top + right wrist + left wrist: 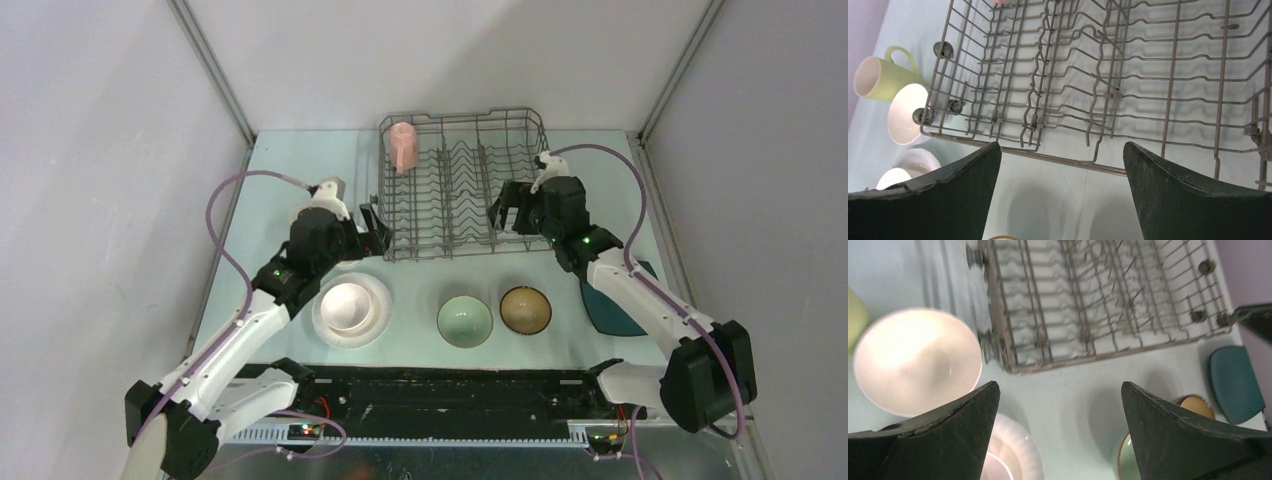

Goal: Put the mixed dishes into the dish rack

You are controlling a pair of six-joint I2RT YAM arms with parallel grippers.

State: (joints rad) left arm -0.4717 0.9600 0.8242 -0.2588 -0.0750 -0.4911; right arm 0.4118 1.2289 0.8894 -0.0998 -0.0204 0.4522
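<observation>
Top external, wire dish rack (462, 185), round brown bowl (525, 309), left end effector (372, 228) and right end effector (503, 212) both spread apart

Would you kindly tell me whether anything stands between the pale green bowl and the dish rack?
Nothing visible does: only bare table lies between the pale green bowl and the near rim of the dish rack. The brown bowl sits beside it, to the right.

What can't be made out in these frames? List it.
Top view: yellow-green mug and white bowl hidden under the left arm.
Top view: dark teal plate partly covered by the right arm.
Left wrist view: white bowl blurred; mug cut off at left edge.
Right wrist view: pink mug cropped by top edge.
</observation>
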